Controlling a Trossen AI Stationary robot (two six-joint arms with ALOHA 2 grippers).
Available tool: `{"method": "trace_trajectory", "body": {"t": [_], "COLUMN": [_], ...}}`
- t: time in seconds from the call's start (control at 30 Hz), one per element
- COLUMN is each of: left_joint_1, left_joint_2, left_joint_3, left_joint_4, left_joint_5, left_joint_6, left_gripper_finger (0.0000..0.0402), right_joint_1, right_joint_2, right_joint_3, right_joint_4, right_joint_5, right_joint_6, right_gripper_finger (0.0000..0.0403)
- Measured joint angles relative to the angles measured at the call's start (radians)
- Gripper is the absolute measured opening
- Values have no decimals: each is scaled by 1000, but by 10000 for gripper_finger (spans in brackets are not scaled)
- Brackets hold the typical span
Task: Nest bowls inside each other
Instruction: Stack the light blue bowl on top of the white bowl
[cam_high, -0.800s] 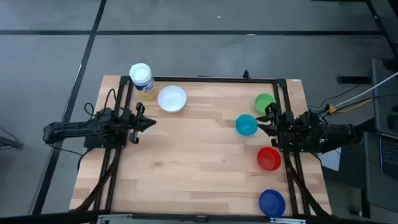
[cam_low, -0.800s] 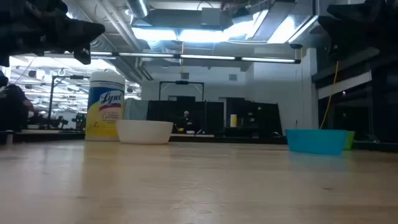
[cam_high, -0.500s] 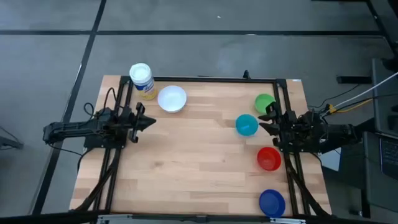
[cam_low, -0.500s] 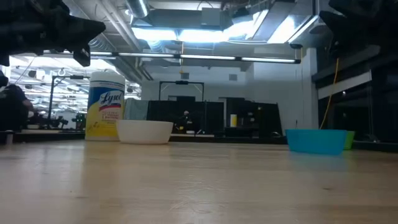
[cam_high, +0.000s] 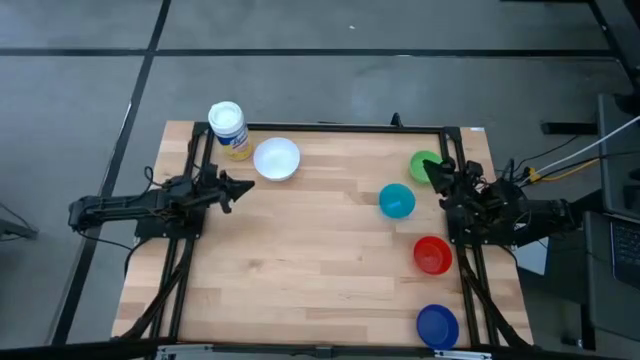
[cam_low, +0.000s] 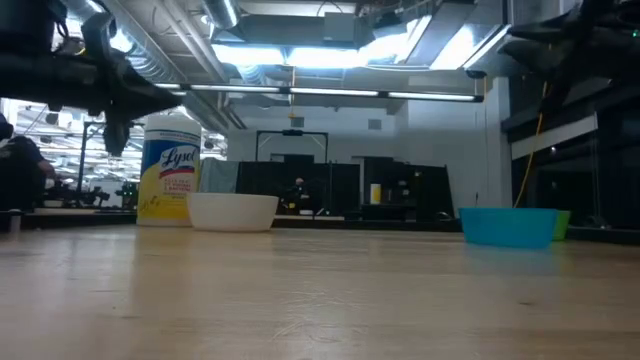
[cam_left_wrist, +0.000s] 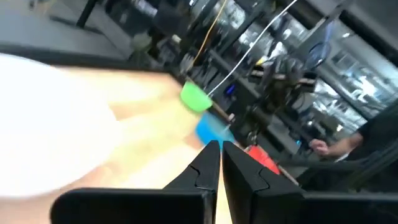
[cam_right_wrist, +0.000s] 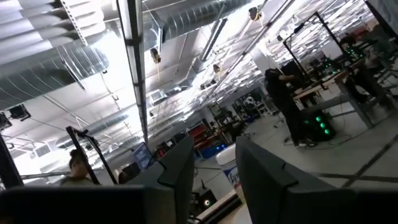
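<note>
A jar (cam_high: 228, 128) reading "Lysol" is standing beside the white bowl (cam_high: 276, 159). Light blue (cam_high: 396, 201), green (cam_high: 424, 164), red (cam_high: 432, 255) and dark blue (cam_high: 437, 326) bowls are sitting apart. The left gripper (cam_high: 243, 188) is pinched together, empty; the right gripper's (cam_high: 432, 169) fingers are parted over the green bowl.

Five bowls (cam_high: 397, 201) lying singly on the table (cam_high: 320, 280), none nested: one sitting at the far left just beside the jar (cam_high: 228, 127), two lying near the far right corner, two lying along the right edge toward the near corner.
</note>
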Motion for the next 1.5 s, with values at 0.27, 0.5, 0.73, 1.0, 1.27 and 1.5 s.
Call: {"method": "trace_trajectory", "body": {"t": [0.27, 0.5, 0.73, 1.0, 1.27, 1.5], "left_joint_1": [33, 89, 148, 225, 278, 304], "left_joint_2": [54, 240, 488, 633, 667, 695], "left_joint_3": [92, 348, 586, 678, 678, 678], "left_joint_4": [206, -181, -420, -474, -476, -475], "left_joint_5": [-38, 79, 111, 221, 244, 256], "left_joint_6": [194, 219, 347, 419, 428, 452], "left_gripper_finger": [3, 3, 6, 15, 15, 15], "right_joint_1": [0, -37, -188, -250, -324, -431], "right_joint_2": [148, 482, 777, 974, 1027, 1031], "right_joint_3": [140, 472, 742, 767, 763, 762], "right_joint_4": [-100, -679, -1099, -1268, -1264, -1165], "right_joint_5": [26, 62, -55, -188, -239, -371], "right_joint_6": [-26, 0, 28, -13, -66, -69], "right_gripper_finger": [89, 83, 107, 120, 110, 119]}}
